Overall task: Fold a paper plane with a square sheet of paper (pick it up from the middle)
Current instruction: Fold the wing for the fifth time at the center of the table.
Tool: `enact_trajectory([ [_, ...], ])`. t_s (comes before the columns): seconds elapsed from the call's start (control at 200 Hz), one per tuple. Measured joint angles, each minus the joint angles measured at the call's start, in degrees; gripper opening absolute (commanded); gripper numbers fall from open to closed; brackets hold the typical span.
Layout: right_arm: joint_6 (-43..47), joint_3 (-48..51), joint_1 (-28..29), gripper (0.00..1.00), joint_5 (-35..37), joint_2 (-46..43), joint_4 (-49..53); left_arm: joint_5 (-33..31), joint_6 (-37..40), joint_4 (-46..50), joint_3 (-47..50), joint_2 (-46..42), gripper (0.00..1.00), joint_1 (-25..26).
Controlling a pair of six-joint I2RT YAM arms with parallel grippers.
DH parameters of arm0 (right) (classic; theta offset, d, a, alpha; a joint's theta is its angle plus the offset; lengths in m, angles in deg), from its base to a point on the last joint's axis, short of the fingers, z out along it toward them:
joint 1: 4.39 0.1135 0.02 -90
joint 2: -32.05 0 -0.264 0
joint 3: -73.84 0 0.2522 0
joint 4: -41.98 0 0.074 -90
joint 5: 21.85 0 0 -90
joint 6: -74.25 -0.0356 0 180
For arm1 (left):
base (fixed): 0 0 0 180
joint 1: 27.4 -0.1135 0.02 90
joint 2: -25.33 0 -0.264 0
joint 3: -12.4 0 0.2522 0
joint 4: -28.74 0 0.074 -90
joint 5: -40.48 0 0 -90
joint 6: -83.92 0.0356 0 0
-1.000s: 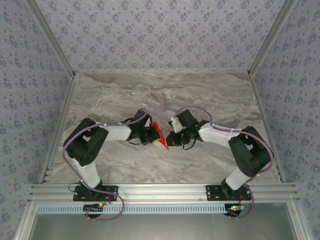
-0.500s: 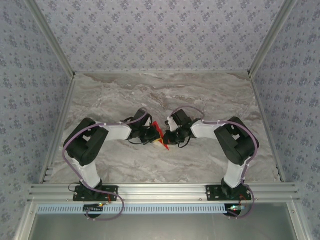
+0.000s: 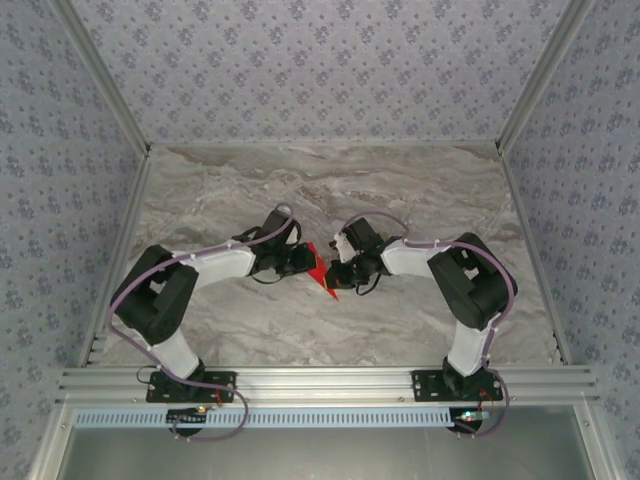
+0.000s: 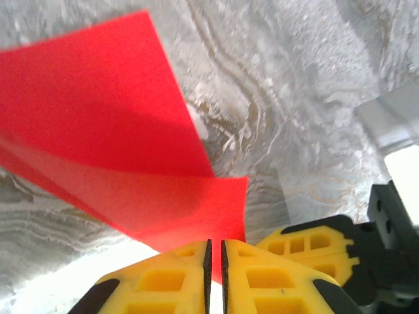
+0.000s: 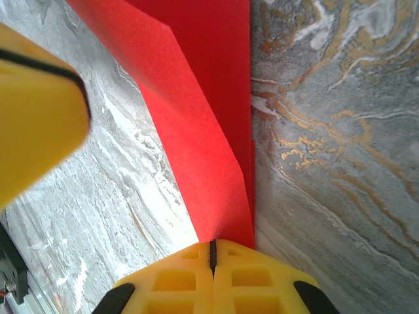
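I note: bright red folded paper sheet [image 3: 320, 272] over middle of grey marbled tabletop [image 3: 420, 190], between grippers. Left gripper [image 3: 304, 262] just left of sheet, at its edge. Right gripper [image 3: 340, 271] just right, tips pinched on opposite edge. Left arm base [image 3: 190, 383] and right arm base [image 3: 455, 383] at near table edge, well apart.

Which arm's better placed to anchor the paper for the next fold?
Right, likely: the right gripper is shut on the edge of the paper; the left gripper shows a slit between its jaws, grip unclear.
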Motion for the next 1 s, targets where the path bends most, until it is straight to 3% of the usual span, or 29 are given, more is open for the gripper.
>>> enact_trajectory([
  [0.26, 0.26, -0.59, -0.15, 0.0, -0.42, 0.48, 0.79, -0.37, 2.34, -0.07, -1.68, 1.2, 0.15, -0.37],
  [0.999, 0.92, -1.44, -0.44, 0.0, -1.31, 1.29, 1.7, -4.33, 0.07, -2.36, -1.09, 5.33, 0.12, -2.27],
])
